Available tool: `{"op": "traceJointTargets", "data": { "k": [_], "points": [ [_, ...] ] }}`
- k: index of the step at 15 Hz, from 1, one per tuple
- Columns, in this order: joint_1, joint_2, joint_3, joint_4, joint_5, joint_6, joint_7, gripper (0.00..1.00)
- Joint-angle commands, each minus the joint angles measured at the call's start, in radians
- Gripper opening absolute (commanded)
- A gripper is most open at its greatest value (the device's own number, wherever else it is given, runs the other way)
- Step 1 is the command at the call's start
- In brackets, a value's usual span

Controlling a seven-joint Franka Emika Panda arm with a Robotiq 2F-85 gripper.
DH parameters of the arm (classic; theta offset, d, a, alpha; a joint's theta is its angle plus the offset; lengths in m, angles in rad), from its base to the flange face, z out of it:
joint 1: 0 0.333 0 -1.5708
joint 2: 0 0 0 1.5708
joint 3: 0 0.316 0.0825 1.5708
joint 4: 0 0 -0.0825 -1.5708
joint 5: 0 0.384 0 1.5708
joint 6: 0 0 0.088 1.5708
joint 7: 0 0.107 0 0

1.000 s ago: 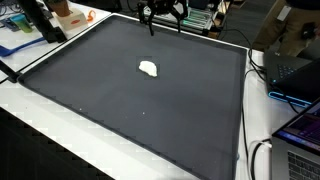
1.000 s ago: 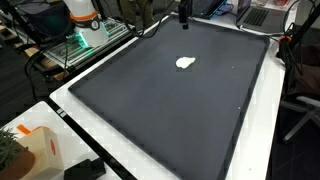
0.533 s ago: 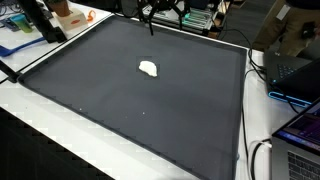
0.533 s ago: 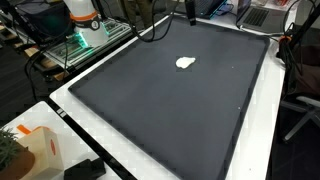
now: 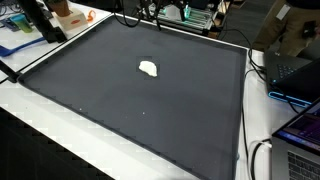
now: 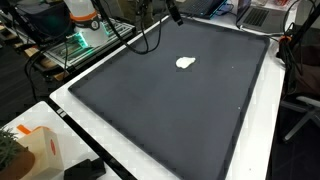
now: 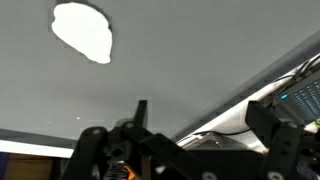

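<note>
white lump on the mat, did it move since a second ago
No. The white lump lies at the same spot in the far half of the black mat, clear of its edges, in both exterior views.

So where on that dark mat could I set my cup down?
Nearly the whole dark mat is bare, all around the small white lump out to its edges. It is crowded off the mat: laptop and cables beside it, clutter beyond its far edge.
</note>
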Motion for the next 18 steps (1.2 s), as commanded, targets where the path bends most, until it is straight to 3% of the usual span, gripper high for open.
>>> {"op": "traceJointTargets", "data": {
  "k": [1,4,5,8,12,18],
  "points": [
    [-0.023,-0.040,-0.022,-0.020,0.047,-0.067,-0.024,1.00],
    [-0.027,0.015,-0.017,-0.041,0.032,-0.070,-0.023,1.00],
    [-0.009,0.087,0.004,-0.044,-0.054,0.003,-0.027,1.00],
    [-0.012,0.125,0.016,-0.085,-0.161,0.004,-0.021,1.00],
    [0.001,0.102,-0.008,-0.115,-0.222,0.033,-0.023,1.00],
    [-0.020,-0.030,-0.090,-0.121,-0.248,0.003,-0.022,1.00]
  ]
}}
